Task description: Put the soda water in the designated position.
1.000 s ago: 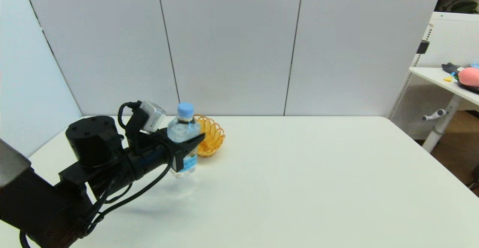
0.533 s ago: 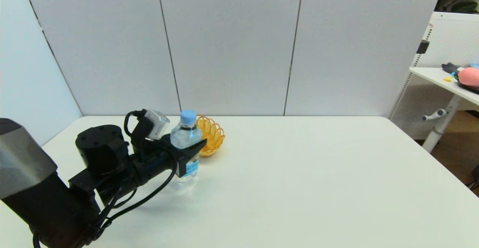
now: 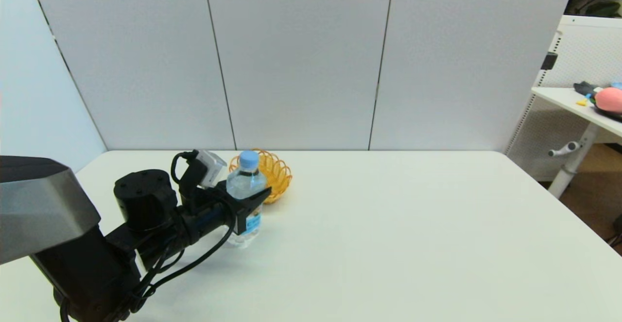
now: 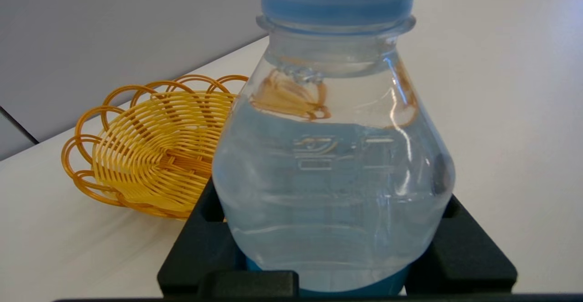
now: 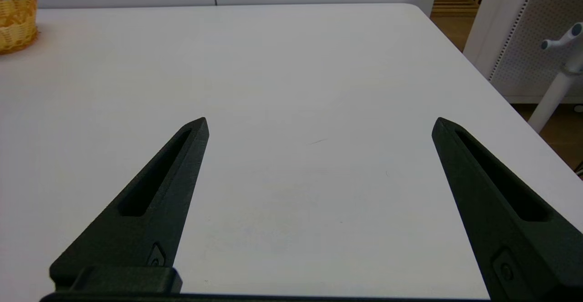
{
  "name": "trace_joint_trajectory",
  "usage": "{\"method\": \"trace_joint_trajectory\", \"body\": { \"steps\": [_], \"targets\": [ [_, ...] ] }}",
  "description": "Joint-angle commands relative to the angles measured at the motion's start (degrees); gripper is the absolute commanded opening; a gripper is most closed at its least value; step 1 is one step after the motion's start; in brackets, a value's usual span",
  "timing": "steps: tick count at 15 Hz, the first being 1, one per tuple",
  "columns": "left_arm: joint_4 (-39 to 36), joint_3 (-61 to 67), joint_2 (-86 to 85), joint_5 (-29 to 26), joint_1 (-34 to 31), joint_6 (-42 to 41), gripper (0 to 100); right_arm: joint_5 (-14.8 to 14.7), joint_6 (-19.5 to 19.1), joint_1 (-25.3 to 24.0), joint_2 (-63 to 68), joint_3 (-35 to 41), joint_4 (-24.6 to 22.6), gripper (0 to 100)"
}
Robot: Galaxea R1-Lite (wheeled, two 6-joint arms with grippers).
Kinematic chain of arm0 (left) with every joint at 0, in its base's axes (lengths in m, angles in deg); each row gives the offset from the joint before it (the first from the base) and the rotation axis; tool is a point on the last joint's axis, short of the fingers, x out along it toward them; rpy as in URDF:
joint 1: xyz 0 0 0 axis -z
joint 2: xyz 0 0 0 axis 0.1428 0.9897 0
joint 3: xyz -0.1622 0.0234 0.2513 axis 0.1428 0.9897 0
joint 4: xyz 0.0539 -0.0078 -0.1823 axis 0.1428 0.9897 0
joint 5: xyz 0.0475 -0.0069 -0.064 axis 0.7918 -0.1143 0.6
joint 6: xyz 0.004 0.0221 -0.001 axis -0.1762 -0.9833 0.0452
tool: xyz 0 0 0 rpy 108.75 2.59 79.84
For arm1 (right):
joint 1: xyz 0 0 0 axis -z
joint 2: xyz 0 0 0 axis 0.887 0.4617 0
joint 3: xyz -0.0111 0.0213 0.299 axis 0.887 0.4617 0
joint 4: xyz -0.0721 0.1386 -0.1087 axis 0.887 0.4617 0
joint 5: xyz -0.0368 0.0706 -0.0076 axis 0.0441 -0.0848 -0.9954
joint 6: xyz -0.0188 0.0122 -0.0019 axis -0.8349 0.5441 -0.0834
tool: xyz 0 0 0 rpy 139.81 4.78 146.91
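Observation:
The soda water is a clear bottle with a light blue cap and a blue label. It stands upright at the table's far left, just in front of the orange wicker basket, and I cannot tell if its base touches the table. My left gripper is shut on the bottle's body from the left. In the left wrist view the bottle fills the space between the black fingers, with the basket behind it. My right gripper hangs open over bare table, out of the head view.
The white table stretches wide to the right of the bottle. Grey partition panels close off the back edge. A second desk with toys stands beyond the right edge. The basket shows far off in the right wrist view.
My left arm has lowered the bottle toward the table and carried it slightly right, closer to the basket. The grip on it has stayed the same.

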Motion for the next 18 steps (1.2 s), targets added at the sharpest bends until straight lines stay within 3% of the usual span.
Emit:
{"method": "trace_joint_trajectory", "body": {
  "steps": [1, 18],
  "targets": [
    [-4.0, -0.3, 1.4, -0.2, 0.0, 0.0, 0, 0.0, 0.0, 0.0, 0.1, 0.0, 0.0, 100],
    [-4.0, 0.1, 0.5, 0.1, -0.3, 0.0, 0, 0.0, 0.0, 0.0, 0.1, 0.0, 0.0, 100]
  ]
}}
